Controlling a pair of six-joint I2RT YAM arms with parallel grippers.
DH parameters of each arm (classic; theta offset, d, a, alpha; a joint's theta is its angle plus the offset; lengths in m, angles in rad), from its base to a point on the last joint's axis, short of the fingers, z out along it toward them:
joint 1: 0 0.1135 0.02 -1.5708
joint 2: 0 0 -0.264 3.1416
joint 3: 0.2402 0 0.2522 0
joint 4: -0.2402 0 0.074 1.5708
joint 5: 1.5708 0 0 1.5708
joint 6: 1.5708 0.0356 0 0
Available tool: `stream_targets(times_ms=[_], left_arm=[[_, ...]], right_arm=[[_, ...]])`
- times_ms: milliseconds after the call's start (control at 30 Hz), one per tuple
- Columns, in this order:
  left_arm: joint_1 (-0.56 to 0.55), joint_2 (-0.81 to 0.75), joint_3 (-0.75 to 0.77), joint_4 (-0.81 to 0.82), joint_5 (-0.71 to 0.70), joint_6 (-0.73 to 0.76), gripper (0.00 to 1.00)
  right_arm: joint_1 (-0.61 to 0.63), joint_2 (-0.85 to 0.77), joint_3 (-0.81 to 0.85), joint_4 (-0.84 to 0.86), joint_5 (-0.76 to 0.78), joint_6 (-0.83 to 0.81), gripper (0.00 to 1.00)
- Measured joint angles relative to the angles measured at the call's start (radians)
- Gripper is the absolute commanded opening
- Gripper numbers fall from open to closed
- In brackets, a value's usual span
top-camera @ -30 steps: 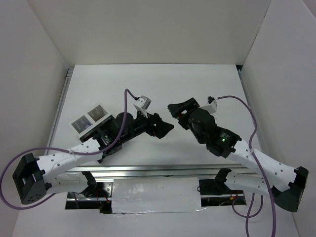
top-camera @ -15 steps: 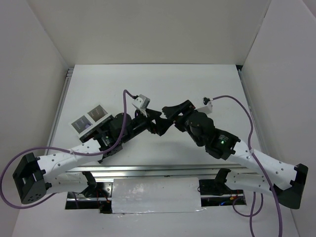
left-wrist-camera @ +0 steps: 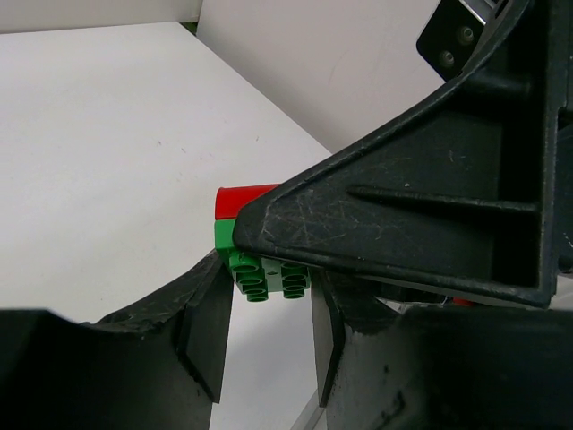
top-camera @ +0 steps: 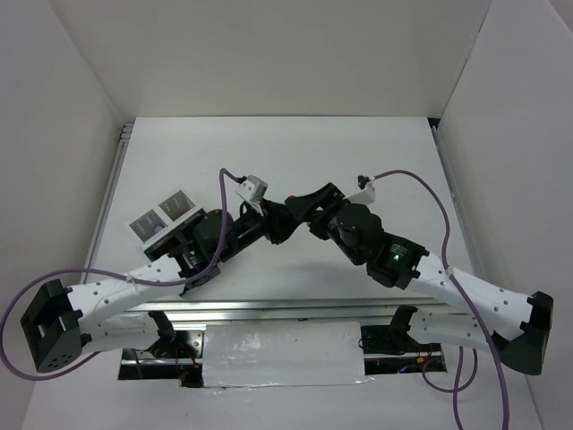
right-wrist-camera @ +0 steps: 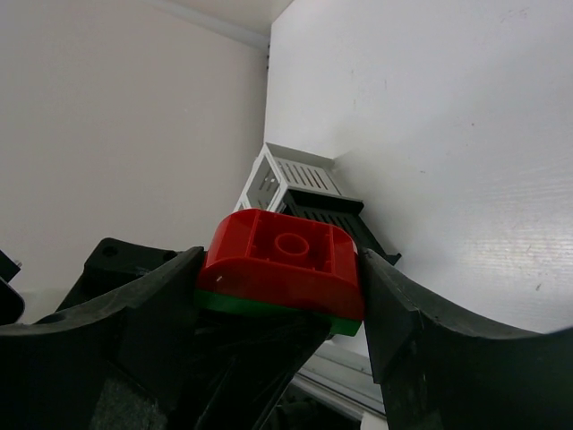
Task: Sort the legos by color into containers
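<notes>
- Both arms are closing in on each other compared with one second ago: the left end effector [left-wrist-camera: 269, 305], spread wide then, is now pinching, and the right end effector [right-wrist-camera: 279, 278] is sitting further left, so the two are now meeting tip to tip.
- The bench [top-camera: 269, 143] is carrying the whole setup; its white surface is lying inside white side walls.
- The left arm [top-camera: 116, 291] is reaching up and right from its base. The right arm [top-camera: 466, 296] is reaching up and left. Their tips are meeting above the middle of the bench.
- The black box [right-wrist-camera: 327, 215] is sitting on the left part of the bench, with the left arm passing partly over it in the top view. Its far edge is next to a white container with a grey inside. What its compartments are holding cannot be told.
- The left end effector is pinching the green lego [left-wrist-camera: 267, 276]: its two pads [left-wrist-camera: 208, 327] are pressing against opposite sides, with the brick's underside facing the left wrist camera.
- The right end effector is gripping the red lego [right-wrist-camera: 282, 255] between its fingers. One of those fingers [left-wrist-camera: 403, 215] is crossing in front of the stack in the left wrist view.
- The red lego is sitting stacked directly on the green lego. The pair is hanging in the air between the two end effectors, clear of the bench and well apart from the black box.
</notes>
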Motion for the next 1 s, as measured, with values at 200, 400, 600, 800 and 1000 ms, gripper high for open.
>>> stream_targets(times_ms=[200, 400, 600, 800, 1000], left_arm=[[-0.005, -0.041, -0.033, 0.000, -0.013, 0.029, 0.00], [-0.006, -0.051, -0.033, -0.003, -0.014, 0.037, 0.00], [-0.006, -0.065, -0.020, -0.063, -0.025, 0.021, 0.00], [-0.005, -0.143, 0.022, -0.270, -0.056, 0.018, 0.00], [-0.005, -0.238, 0.140, -0.500, 0.079, 0.032, 0.00]], right_arm=[[0.004, -0.020, -0.046, 0.072, -0.048, -0.030, 0.63], [0.004, -0.032, -0.053, 0.118, -0.080, -0.058, 1.00], [-0.029, -0.080, -0.089, 0.177, -0.142, -0.179, 1.00], [-0.260, -0.208, -0.157, 0.270, -0.389, -0.314, 1.00], [-0.341, -0.258, -0.178, 0.354, -0.814, -0.549, 0.87]])
